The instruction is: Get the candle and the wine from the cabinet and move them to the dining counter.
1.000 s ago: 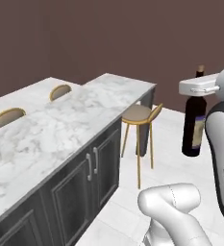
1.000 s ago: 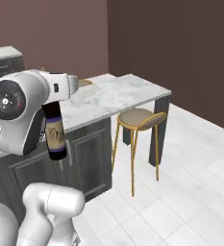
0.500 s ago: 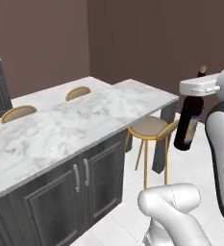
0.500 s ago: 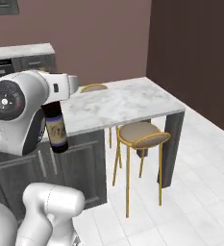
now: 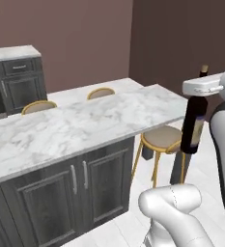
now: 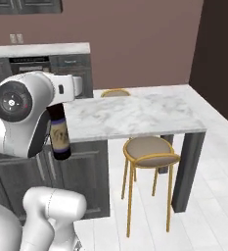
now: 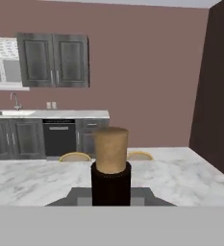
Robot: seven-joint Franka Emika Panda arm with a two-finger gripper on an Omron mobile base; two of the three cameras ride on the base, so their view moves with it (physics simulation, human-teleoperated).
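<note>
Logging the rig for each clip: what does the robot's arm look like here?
A glossy white arm with bulky rounded segments, smooth shells and no visible cables. One joint ends in a round dark grey cap with small pale dots. Small pale lettering on a dark patch runs down the upright link in the left base view. The pincer's fingers cannot be made out.

One wine bottle [image 5: 193, 126] is hanging upright beside one long marble bench [image 5: 75, 126]. Three round gold-framed stools are standing at that bench: one [image 6: 147, 150] at its near end, and two [image 5: 101, 93] [image 5: 38, 106] showing as backrests beyond its far edge. Two dark wall cupboard doors [image 7: 53, 60] are showing above a second marble counter [image 7: 51, 114] holding one tap [image 7: 16, 101].
</note>
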